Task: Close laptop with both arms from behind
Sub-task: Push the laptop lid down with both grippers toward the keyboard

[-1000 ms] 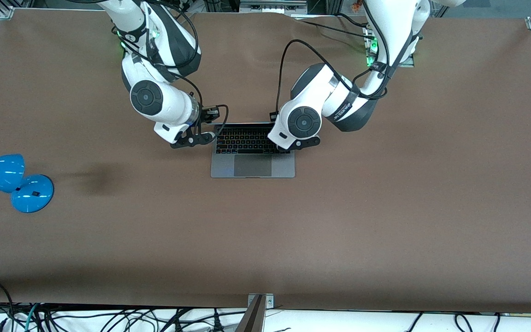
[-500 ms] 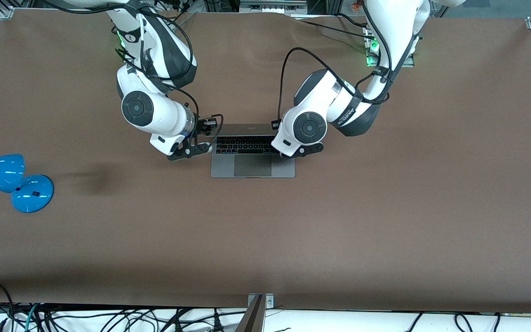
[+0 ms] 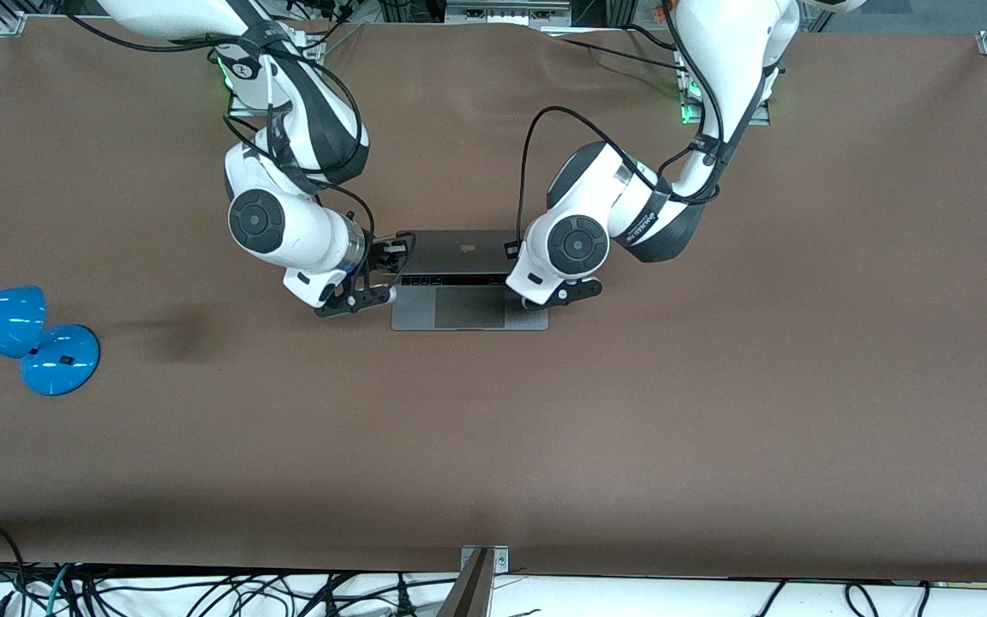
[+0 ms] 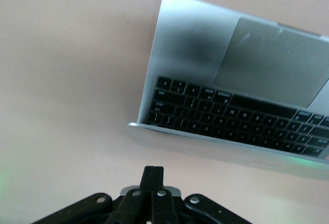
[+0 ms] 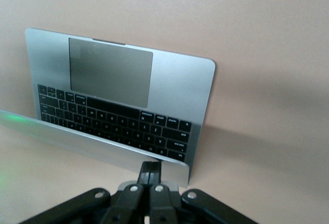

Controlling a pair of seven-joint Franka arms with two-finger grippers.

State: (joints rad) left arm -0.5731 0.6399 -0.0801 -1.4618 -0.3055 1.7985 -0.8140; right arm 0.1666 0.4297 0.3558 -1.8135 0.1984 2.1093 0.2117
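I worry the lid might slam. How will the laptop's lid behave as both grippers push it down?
The laptop lid looks thin, rigid metal, so it should pivot as one piece. Already tilted over the keyboard, it may drop the last stretch. Left gripper and right gripper flank it with shut jaws, likely keeping the push even.

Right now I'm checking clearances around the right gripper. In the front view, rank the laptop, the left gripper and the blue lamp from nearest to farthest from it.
1. Laptop: right beside the right gripper, at the table's middle.
2. Left gripper: at the laptop's edge toward the left arm's end.
3. Blue lamp: at the table edge at the right arm's end, nearer the front camera.
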